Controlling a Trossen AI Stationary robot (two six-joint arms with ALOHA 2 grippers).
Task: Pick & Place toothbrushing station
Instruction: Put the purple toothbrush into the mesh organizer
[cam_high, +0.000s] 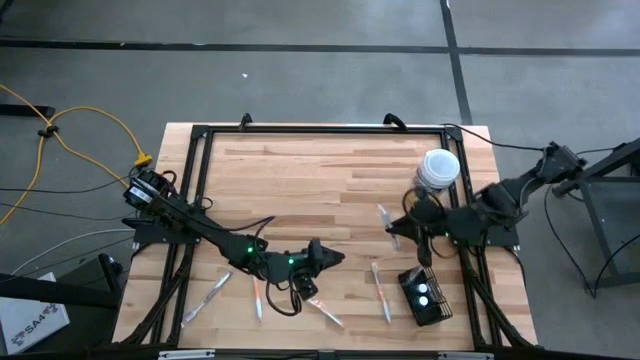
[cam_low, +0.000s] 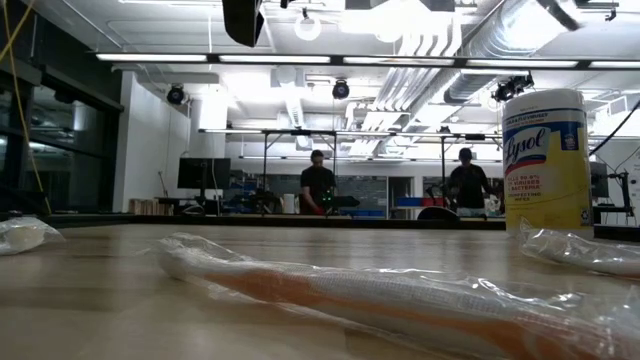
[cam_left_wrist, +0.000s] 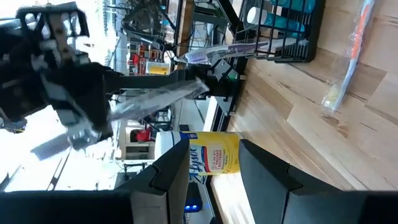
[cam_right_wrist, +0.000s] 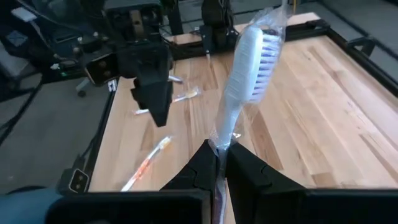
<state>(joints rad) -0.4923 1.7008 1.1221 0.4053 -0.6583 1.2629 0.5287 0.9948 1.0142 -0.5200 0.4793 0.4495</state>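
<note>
The toothbrushing station, a small black wire-mesh basket (cam_high: 443, 308), stands near the table's front right with white items in it; the left wrist view also shows the basket (cam_left_wrist: 292, 53). My right gripper (cam_high: 402, 228) hovers just beyond it, shut on a plastic-wrapped white toothbrush (cam_right_wrist: 249, 56). My left gripper (cam_high: 338, 258) hangs open over the front middle of the table, pointing toward the right edge, with nothing between its fingers (cam_left_wrist: 171, 168). My right gripper pinches the wrapped toothbrush's handle (cam_right_wrist: 219, 142) between its two fingers, which lie across it. The brush sticks out beyond the fingertips with the bristle head (cam_right_wrist: 264, 43) at its free end. It is lifted clear of the table.
A yellow canister with a white lid (cam_high: 438, 168) stands at the back right. Several wrapped toothbrushes lie along the front: one at the left (cam_high: 208, 297), one beside it (cam_high: 257, 297), one under my left gripper (cam_high: 325, 312) and one by the basket (cam_high: 380, 290). People stand in the room beyond.
</note>
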